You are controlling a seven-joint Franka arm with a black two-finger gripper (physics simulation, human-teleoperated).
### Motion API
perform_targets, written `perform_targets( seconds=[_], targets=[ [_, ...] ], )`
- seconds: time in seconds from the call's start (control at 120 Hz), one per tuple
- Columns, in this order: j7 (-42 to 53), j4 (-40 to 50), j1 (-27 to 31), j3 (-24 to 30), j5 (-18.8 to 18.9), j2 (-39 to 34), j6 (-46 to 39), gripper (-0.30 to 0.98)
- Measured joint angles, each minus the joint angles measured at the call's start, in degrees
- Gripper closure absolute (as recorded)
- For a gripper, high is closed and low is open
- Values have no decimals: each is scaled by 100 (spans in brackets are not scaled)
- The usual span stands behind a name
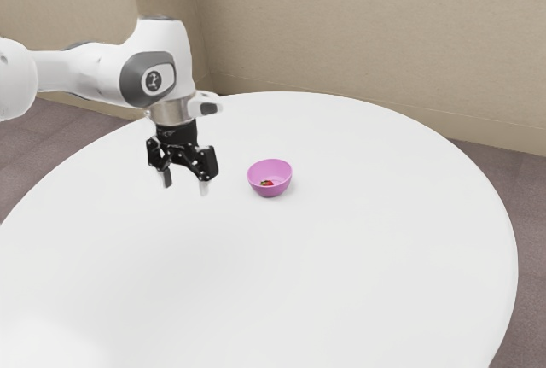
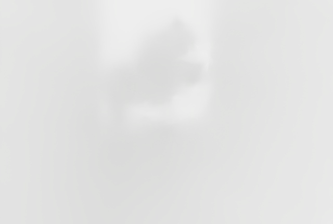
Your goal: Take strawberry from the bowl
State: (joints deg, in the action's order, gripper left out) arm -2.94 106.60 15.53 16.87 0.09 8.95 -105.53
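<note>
One round white counter (image 1: 384,257), its rounded far edge toward the wall (image 1: 358,35). One pink bowl (image 1: 270,190), upright, nearer that far edge than the near one. One red strawberry (image 1: 268,184), lying inside my bowl, at the bottom. One black hand of mine (image 1: 185,184), pointing down above the counter, on the exterior view's left of the bowl and apart from it; two fingers, spread, with a gap between. Wrist view: pale counter surface, marked by a soft grey shadow (image 2: 166,63).
</note>
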Motion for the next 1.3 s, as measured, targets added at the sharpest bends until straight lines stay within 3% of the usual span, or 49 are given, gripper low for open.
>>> perform_targets(
  seconds=[0.067, 0.167, 0.275, 0.35, 0.55, 0.767, 0.958, 1.117, 1.3],
  targets=[
    [-68, -210, -177, -29, 18, 268, -364, 0],
    [254, -303, -489, -72, 398, 373, -778, 0],
    [733, 365, -623, -123, 604, 12, -917, 0],
    [1238, 377, -778, -144, 1070, 63, -905, 0],
    [3307, -1045, -1132, -210, 1669, 1266, -1106, 0],
    [5032, -2606, -1493, -190, 1771, 2292, -1182, 0],
    [6142, -3976, -1762, -587, 1771, 3255, -1243, 8],
    [6829, -4208, -1692, -690, 1747, 3584, -1322, 13],
    [7424, -4161, -1556, -694, 1586, 3721, -1338, 29]
  ],
)
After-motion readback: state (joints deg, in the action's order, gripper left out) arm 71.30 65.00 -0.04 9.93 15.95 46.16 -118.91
